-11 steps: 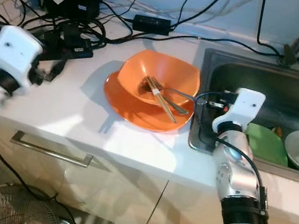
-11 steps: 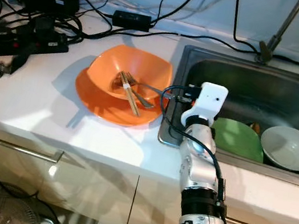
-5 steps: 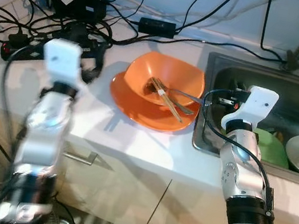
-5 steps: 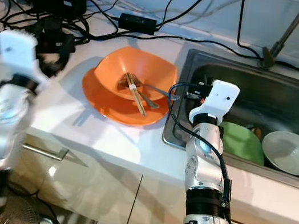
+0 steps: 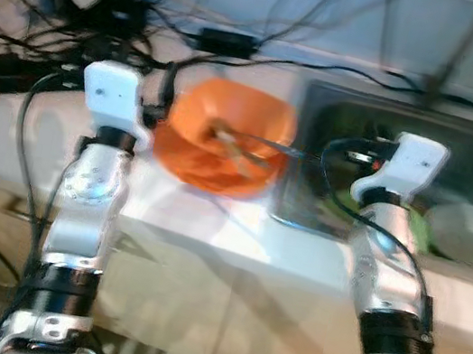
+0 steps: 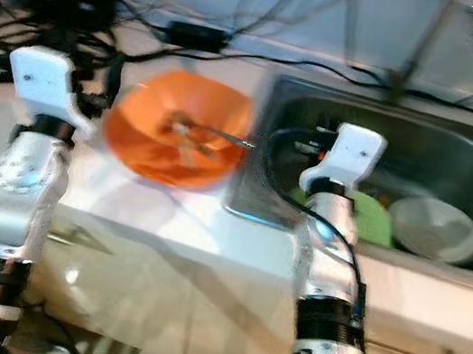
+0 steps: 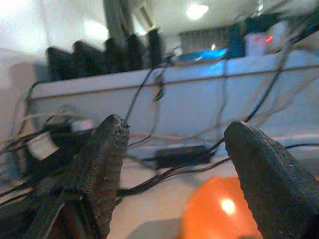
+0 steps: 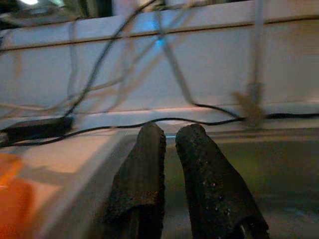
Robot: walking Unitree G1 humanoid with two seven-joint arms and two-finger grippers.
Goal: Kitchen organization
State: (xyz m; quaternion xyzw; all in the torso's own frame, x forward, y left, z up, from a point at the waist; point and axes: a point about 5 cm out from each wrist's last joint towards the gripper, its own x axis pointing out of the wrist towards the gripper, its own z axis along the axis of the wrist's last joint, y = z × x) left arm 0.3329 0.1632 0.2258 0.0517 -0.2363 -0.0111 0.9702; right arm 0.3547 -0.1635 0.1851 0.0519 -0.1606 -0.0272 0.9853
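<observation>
An orange bowl (image 5: 232, 121) sits on an orange plate (image 5: 187, 155) on my white countertop (image 5: 16, 129), a little left of centre in my head views, and a metal fork (image 5: 265, 143) and what look like wooden chopsticks (image 5: 235, 143) lie in the bowl, blurred. To the right, the stainless steel sink (image 6: 458, 170) holds a pale round bowl (image 6: 434, 228) and a green dish (image 6: 374, 218), partly behind my right arm. I can read no writing anywhere. My left gripper (image 7: 172, 164), fingers spread wide and empty, is raised over the counter just left of the orange bowl. My right gripper (image 8: 169, 149), fingers pressed together on nothing, is at the sink's left rim. A tangle of black cables (image 5: 42, 33) and power bricks crowds the upper left corner.
</observation>
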